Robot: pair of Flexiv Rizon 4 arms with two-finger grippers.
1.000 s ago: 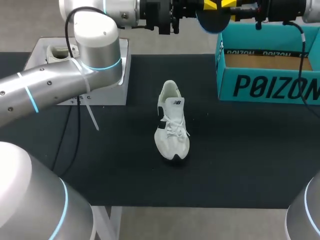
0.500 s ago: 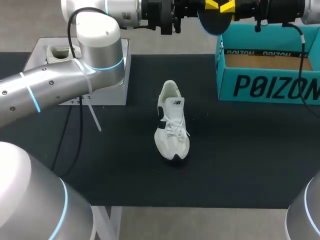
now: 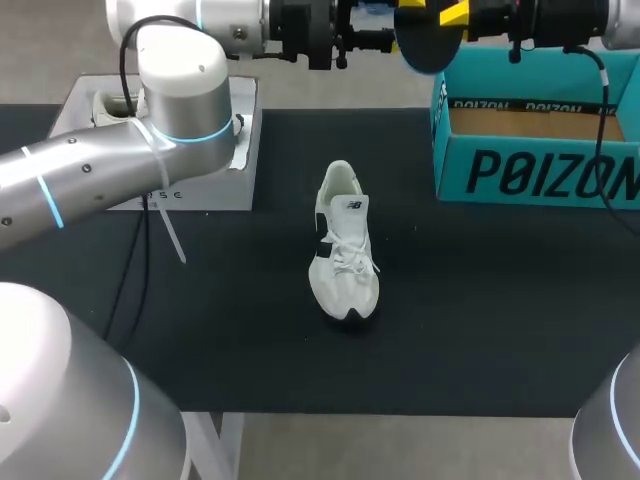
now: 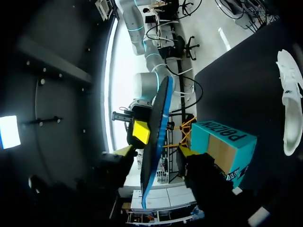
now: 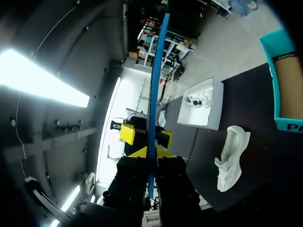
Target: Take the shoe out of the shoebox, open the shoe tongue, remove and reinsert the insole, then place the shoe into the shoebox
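The right tool (image 5: 147, 152) is clamped on the blue insole (image 5: 155, 71) and holds it edge-up above the far edge of the worktop (image 3: 480, 300). The left tool (image 4: 157, 151) stands spread, one finger on each side of the insole; contact cannot be confirmed. The shoe (image 3: 345, 245) lies at the middle of the worktop, opening toward the far edge, well apart from the shoebox (image 3: 540, 175) at the far right corner.

The step in hand appears to be a regrip before reinsertion.

1. Open the left tool clear of the flat faces of the insole.
2. Keep the right tool closed on the insole as the left tool leaves.
3. Lead the toe end of the insole into the shoe opening.
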